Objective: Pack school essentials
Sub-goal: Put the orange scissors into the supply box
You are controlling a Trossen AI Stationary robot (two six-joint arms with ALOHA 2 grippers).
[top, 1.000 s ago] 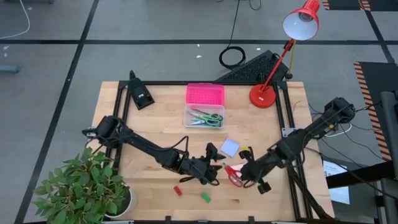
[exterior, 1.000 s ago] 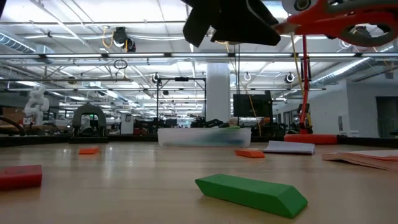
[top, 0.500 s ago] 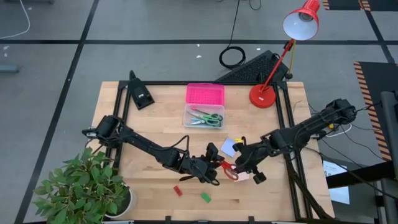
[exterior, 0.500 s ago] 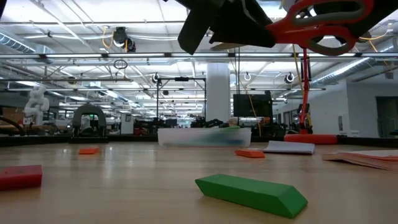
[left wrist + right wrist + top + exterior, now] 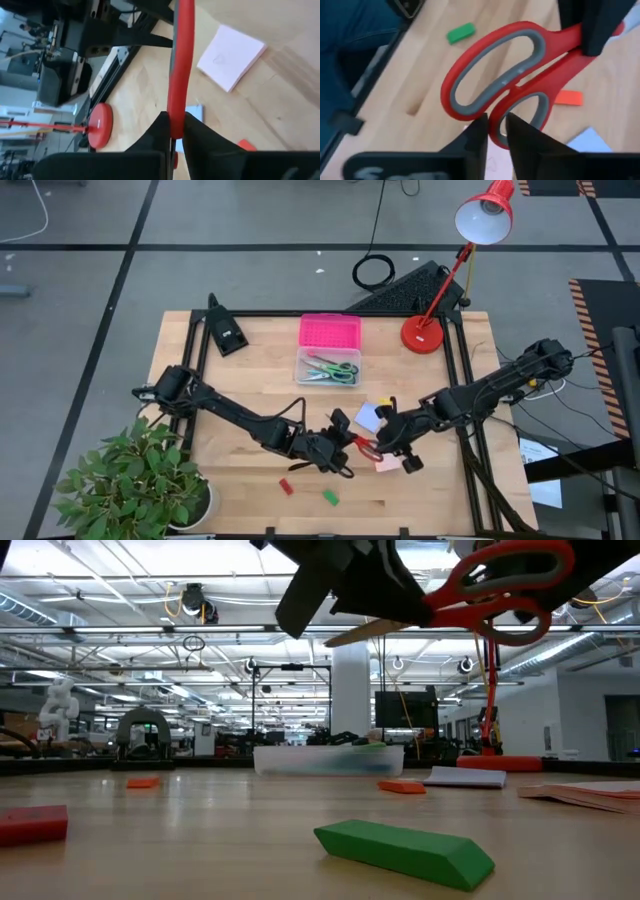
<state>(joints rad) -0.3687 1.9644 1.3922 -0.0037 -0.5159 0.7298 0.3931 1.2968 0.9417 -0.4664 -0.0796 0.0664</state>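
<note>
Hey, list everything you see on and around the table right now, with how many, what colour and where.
Red scissors: one, red, lifted off the table, held by left gripper
Clear box: one, pink lid open behind it, table's back middle, scissors inside
Notepads: blue and pink, beside the grippers
Erasers: red and green, front edge
Desk lamp: one, red, back right corner
Potted plant: one, green, front left
Left gripper: shut on scissors
Right gripper: opening at handle
</note>
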